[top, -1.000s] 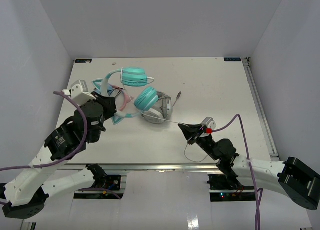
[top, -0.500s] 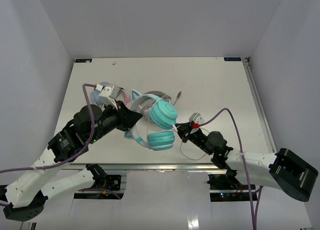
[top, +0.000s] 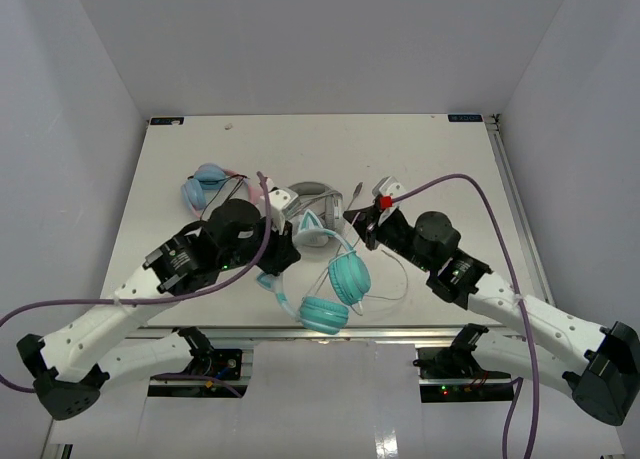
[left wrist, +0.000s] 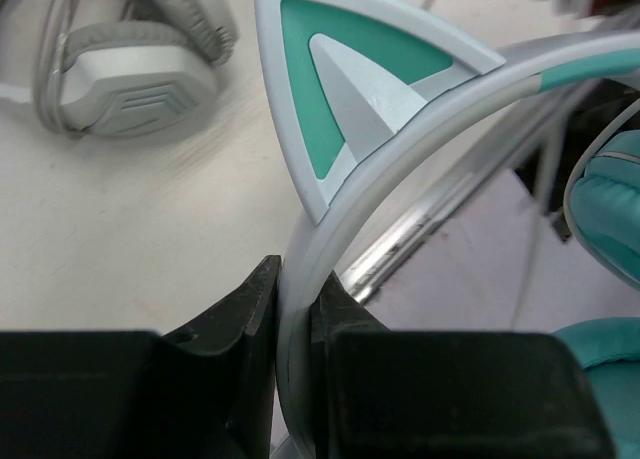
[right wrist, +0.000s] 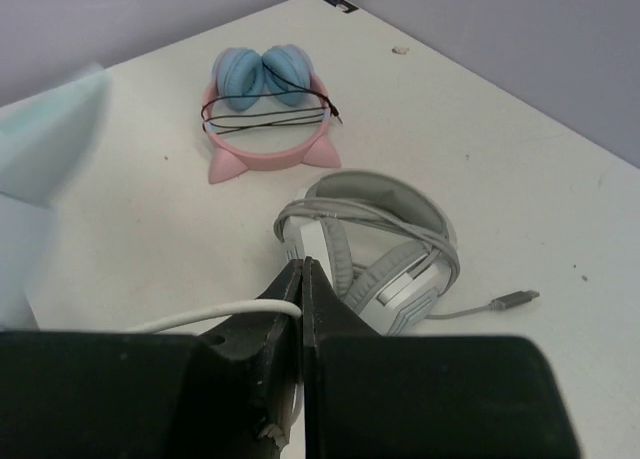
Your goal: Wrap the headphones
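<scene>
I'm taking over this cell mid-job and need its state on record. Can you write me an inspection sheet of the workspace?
Surface: white table, a few small specks.
Job's things: teal headphones near the front edge, headband in the left gripper, thin white cable in the right gripper.
Clutter: grey headphones; pink-and-blue headphones with a dark cable wound round them.
Grippers: left shut on the headband; right shut on the white cable.
Cables: purple cables run along both arms.
Surroundings: plain walls on three sides; metal rails along the table's front and right edges; electronics with wires by the arm bases.
</scene>
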### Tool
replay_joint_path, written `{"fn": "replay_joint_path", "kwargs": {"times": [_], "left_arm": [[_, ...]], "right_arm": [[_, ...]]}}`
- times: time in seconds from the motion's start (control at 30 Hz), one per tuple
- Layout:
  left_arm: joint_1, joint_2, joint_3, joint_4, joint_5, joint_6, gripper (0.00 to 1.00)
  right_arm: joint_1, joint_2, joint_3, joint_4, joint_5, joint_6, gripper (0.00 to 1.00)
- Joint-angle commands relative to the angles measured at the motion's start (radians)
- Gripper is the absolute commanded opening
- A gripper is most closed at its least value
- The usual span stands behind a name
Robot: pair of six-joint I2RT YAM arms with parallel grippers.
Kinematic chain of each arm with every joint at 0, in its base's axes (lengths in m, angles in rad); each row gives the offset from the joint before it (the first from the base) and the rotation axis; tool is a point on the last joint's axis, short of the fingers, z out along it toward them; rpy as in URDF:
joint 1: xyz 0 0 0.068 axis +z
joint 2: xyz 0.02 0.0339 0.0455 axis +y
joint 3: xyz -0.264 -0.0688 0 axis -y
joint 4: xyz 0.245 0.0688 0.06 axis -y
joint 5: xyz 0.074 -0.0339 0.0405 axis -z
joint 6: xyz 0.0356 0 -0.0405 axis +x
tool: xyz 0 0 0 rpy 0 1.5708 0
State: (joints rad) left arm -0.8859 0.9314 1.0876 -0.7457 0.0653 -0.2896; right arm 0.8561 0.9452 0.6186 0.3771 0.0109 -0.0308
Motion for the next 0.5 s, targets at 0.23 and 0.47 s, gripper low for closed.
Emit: {"fn": "replay_joint_path", "kwargs": {"times": [0.23,0.47], "left_arm": [[-0.002,0.115,-0.026,0.011,-0.206,0.138,0.0],[-0.001,0.132,-0.006,-0.008,-0.264,0.142,0.0]], "right_arm": [[-0.011,-0.014,0.206,-0.385,0.061,0.0,0.09],[-0.012,-0.02,0.211,-0.336,0.05,-0.004,0.09]]}}
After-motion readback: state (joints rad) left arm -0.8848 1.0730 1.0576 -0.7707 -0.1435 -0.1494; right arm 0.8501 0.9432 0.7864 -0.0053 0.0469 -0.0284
